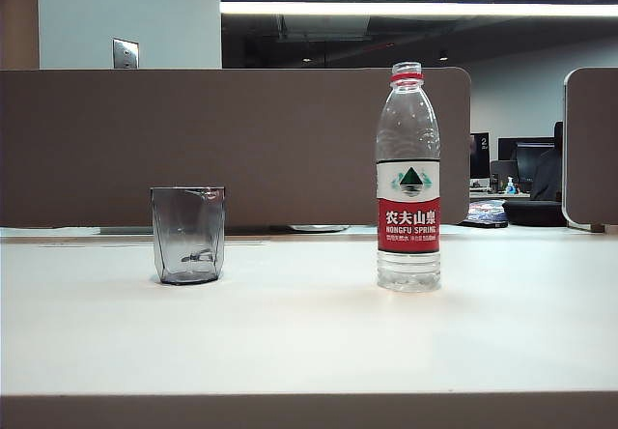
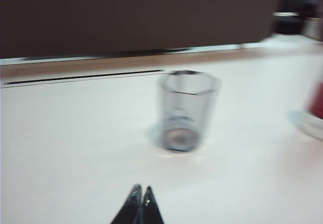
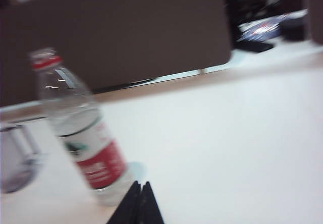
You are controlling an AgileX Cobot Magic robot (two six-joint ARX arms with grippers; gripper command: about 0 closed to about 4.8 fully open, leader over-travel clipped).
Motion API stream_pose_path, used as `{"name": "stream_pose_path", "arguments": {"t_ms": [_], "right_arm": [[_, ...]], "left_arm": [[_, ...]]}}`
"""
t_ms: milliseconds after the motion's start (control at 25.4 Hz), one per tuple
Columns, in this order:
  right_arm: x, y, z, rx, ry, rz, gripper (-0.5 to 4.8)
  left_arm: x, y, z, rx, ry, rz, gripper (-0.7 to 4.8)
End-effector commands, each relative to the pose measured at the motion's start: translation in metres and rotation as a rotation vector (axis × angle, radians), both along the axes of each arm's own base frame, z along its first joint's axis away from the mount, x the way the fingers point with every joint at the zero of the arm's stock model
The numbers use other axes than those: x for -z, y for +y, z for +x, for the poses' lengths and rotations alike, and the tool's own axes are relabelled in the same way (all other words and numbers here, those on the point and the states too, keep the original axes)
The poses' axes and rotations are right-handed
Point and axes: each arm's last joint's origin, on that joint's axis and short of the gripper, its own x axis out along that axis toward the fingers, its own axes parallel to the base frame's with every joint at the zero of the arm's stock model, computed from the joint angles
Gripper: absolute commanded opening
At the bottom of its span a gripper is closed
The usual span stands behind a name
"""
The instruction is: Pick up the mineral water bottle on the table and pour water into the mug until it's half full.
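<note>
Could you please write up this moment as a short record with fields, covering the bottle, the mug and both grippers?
bottle: mineral water bottle upright on the table, cap off, untouched
mug: mug upright, apart from the bottle, no water visible
left gripper: left gripper jaws together, short of the mug, holding nothing
right gripper: right gripper jaws together, well short of the bottle, holding nothing
task stage: not started

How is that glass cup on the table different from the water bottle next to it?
The mug is short, smoky grey, faceted and wide open on top; the mineral water bottle is far taller, clear, and narrows to a neck with a red ring. The bottle wears a red-and-white label; the mug is plain. Both are see-through and stand upright, apart, on the table.
</note>
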Motion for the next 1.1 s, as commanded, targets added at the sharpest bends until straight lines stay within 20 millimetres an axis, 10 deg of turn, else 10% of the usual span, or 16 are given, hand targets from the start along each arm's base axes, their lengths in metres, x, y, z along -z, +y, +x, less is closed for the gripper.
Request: {"name": "stream_pose_path", "arguments": {"t_ms": [39, 669, 708, 826, 1102], "right_arm": [[0.002, 0.003, -0.001, -0.126, 0.043, 0.150, -0.06], [-0.040, 0.013, 0.006, -0.321, 0.099, 0.258, -0.03], [-0.044, 0.014, 0.010, -0.308, 0.101, 0.224, 0.26], [-0.055, 0.028, 0.034, -0.287, 0.093, 0.075, 4.73], [-0.044, 0.084, 0.080, -0.322, 0.124, -0.233, 4.79]], "left_arm": [[-0.002, -0.013, -0.005, 0.144, -0.009, -0.003, -0.05], [-0.002, -0.032, -0.016, 0.375, -0.008, -0.004, -0.05], [-0.002, -0.032, -0.016, 0.375, -0.009, -0.004, -0.05], [-0.002, -0.032, -0.016, 0.375, -0.009, -0.004, -0.05], [-0.002, -0.032, -0.016, 0.375, -0.009, -0.004, -0.05]]}}
